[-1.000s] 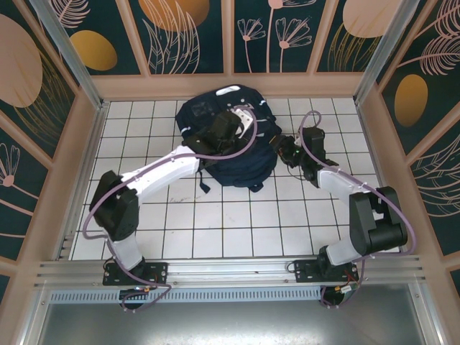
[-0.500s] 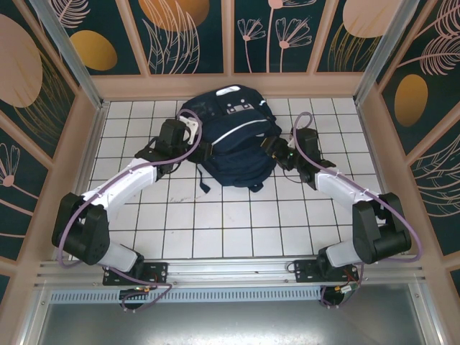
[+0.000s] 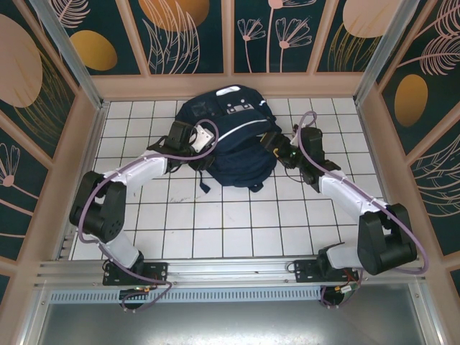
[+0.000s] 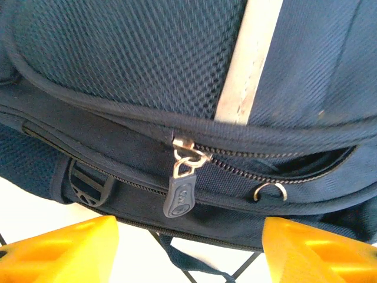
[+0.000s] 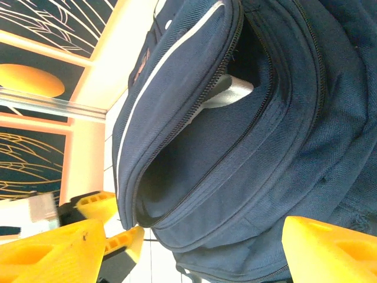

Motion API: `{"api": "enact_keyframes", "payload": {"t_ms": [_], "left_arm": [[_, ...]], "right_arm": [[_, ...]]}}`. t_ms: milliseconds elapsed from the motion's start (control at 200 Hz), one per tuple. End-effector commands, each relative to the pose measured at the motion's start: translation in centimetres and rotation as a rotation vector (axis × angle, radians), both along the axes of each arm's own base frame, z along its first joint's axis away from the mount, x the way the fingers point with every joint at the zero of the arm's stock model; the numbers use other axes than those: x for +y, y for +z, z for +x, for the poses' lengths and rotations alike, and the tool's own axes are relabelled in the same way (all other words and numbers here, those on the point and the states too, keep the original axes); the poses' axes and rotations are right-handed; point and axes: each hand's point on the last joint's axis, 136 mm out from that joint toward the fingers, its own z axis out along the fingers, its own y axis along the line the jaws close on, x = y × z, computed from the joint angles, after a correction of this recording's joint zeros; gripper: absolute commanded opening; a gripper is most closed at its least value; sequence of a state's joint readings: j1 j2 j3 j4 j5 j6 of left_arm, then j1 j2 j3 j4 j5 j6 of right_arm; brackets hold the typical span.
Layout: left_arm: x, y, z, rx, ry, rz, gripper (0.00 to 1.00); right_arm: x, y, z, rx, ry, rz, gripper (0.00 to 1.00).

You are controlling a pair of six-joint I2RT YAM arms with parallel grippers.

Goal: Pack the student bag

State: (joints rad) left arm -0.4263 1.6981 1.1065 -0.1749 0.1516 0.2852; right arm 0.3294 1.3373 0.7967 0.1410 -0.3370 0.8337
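One student bag (image 5: pixel 235 147) edge gapes (right gripper (image 3: pixel 275 146) just beside).

The left arm (image 3: pixel 140 171) and right arm (image 3: pixel 345 192) are built of white links and black joints; a lilac cable (image 3: pixel 310 113) is run along each; the claw fingers (image 4: pixel 59 250) are moulded yellow.

1. A robot test cell of a lab kind is shown.
2. A white tiled table (image 3: pixel 215 223) is enclosed on the far, left and right sides by wood-framed wall panels (image 3: pixel 183 32), which are printed with leaves and orange ovals.
3. An aluminium post (image 3: pixel 65 54) is set at the far left corner.
4. The left arm base (image 3: pixel 136 273) and the right arm base (image 3: pixel 316 271) are bolted to an aluminium rail (image 3: pixel 230 272) along the near edge.
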Motion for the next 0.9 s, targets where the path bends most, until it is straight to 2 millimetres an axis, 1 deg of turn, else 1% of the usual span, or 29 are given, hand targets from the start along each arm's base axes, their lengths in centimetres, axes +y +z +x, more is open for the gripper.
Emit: {"api": "enact_keyframes", "payload": {"t_ms": [0, 15, 20, 30, 55, 90, 150, 210, 310, 420, 535, 601, 651, 756, 856, 896], "left_arm": [[0.6, 1.0, 1.1, -0.038, -0.050, 0.032, 0.57], [0.8, 1.1, 1.2, -0.041, -0.044, 0.035, 0.54], [0.8, 0.6, 1.3, -0.031, -0.043, 0.042, 0.54], [0.9, 0.1, 1.4, -0.021, -0.041, 0.049, 0.52], [1.2, -0.2, 1.5, -0.018, -0.039, 0.060, 0.50], [1.5, -0.3, 1.8, -0.024, -0.033, 0.074, 0.48], [1.6, -0.1, 2.0, -0.028, -0.047, 0.072, 0.48], [1.1, 0.2, 1.8, -0.021, -0.079, 0.042, 0.48], [-0.2, 0.9, 1.1, -0.004, -0.156, -0.016, 0.47], [-0.8, 0.1, 1.4, 0.018, -0.183, -0.020, 0.48], [-1.0, -0.9, 1.5, 0.052, -0.215, -0.007, 0.43], [-1.3, -1.0, 1.4, 0.056, -0.227, -0.013, 0.41], [-1.5, -1.0, 1.5, 0.052, -0.235, -0.022, 0.38], [-1.9, -0.5, 1.7, 0.038, -0.244, -0.047, 0.25], [-2.1, -0.1, 1.2, 0.054, -0.258, -0.063, 0.14], [-2.2, -0.2, 0.8, 0.070, -0.263, -0.069, 0.12]], "right_arm": [[-0.1, 0.9, -0.3, -0.025, 0.004, -0.022, 0.79], [-0.1, 0.9, -0.3, -0.023, 0.005, -0.021, 0.79], [-0.1, 0.9, -0.3, -0.024, 0.005, -0.021, 0.79], [-0.1, 1.0, -0.3, -0.026, 0.005, -0.021, 0.79], [-0.1, 1.0, -0.3, -0.025, 0.005, -0.019, 0.79], [-0.1, 1.0, -0.4, -0.023, 0.007, -0.019, 0.79], [-0.1, 1.0, -0.5, -0.023, 0.006, -0.017, 0.79], [-0.1, 1.1, -0.5, -0.022, 0.002, -0.019, 0.79], [-0.3, 1.0, -0.4, -0.019, -0.007, -0.020, 0.79], [-0.3, 1.0, -0.4, -0.015, -0.012, -0.020, 0.79], [-0.3, 1.0, -0.5, -0.012, -0.009, -0.024, 0.79], [-0.4, 1.0, -0.5, -0.010, -0.013, -0.028, 0.79], [-0.4, 0.9, -0.6, -0.009, -0.013, -0.032, 0.79], [-0.5, 0.7, -0.6, -0.003, -0.020, -0.035, 0.79], [-0.3, 0.3, -0.6, 0.001, -0.010, -0.043, 0.78], [-0.3, 0.0, -0.6, 0.009, -0.009, -0.053, 0.78]]}}
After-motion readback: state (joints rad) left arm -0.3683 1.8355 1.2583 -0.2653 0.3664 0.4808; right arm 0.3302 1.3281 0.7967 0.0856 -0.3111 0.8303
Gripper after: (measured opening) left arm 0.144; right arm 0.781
